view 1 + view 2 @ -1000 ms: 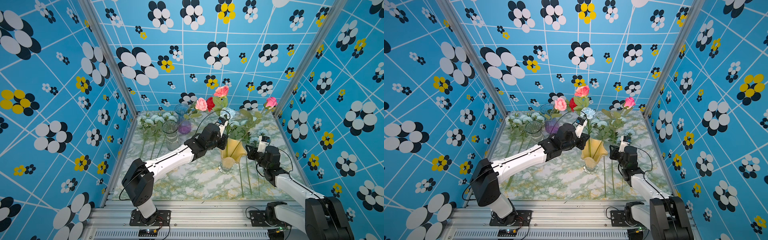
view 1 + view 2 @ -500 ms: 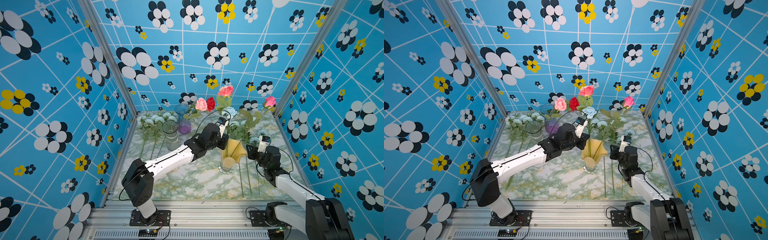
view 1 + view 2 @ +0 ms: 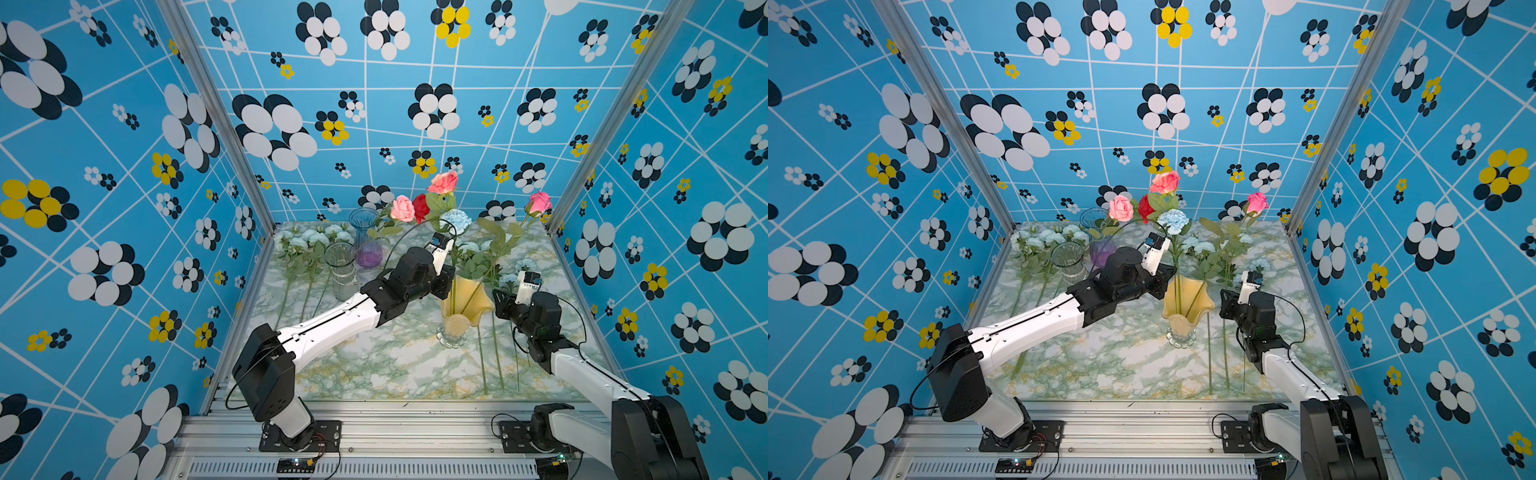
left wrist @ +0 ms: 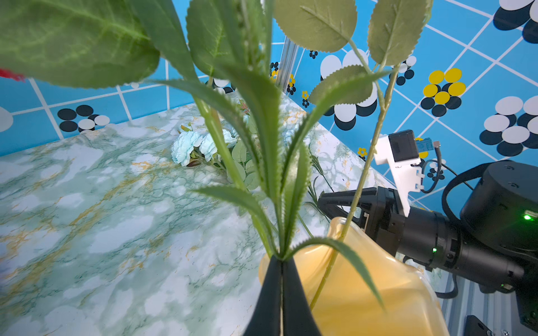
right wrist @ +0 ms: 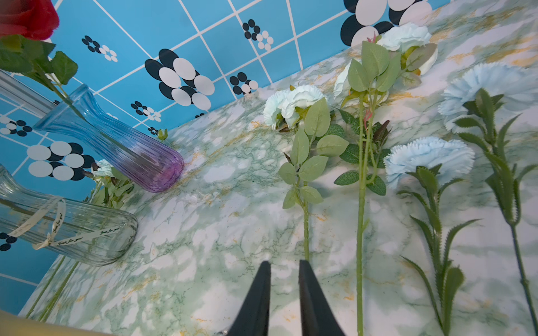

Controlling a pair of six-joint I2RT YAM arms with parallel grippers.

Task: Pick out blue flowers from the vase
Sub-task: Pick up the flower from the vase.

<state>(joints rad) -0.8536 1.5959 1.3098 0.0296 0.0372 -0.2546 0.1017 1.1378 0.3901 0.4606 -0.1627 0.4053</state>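
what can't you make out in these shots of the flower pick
Tips of the left gripper: both top views, behind its own wrist and leaves.
Bloom of the stem it is shut on: left wrist view, cut off by the top edge.
Stem ends in the yellow vase: both top views, blurred by its cloudy wall.
Red rose: right wrist view, cropped at the corner.

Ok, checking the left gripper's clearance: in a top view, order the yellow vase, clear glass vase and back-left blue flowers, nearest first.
1. Yellow vase, right beside the left gripper.
2. Clear glass vase, off toward the left wall.
3. Blue flowers, lying by the back-left corner.
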